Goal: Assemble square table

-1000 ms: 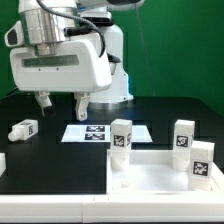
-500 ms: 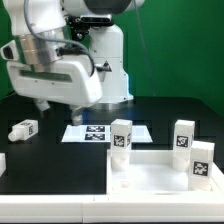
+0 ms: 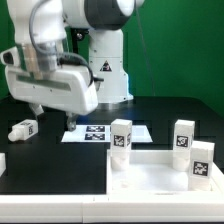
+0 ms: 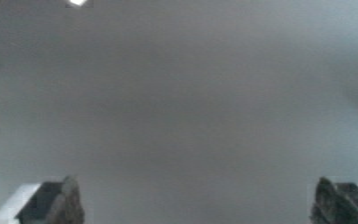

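Three square table legs are already joined to the top, one is still loose. The hand (image 3: pixel 52 112) hangs over the exterior view's left side of the tabletop (image 3: pixel 170 112) with its fingers (image 4: pixel 55 203) spread wide and nothing between them; the wrist view is just grey blur past the two tips, so I can't tell what's right below.

Nearest piece is the leg lying on its side (image 3: pixel 23 129) at the exterior view's left. Just past the hand sits the marker board (image 3: pixel 90 132). Further toward the exterior view's right is the square slab (image 3: pixel 150 180), with three upright legs (image 3: pixel 121 137) fixed in its corners.

Risk as I see it: if the hand drops for the lying leg off-centre, a finger could nudge and roll it away, or it grabs it crooked. A wide swing toward the slab could bump those upright legs.
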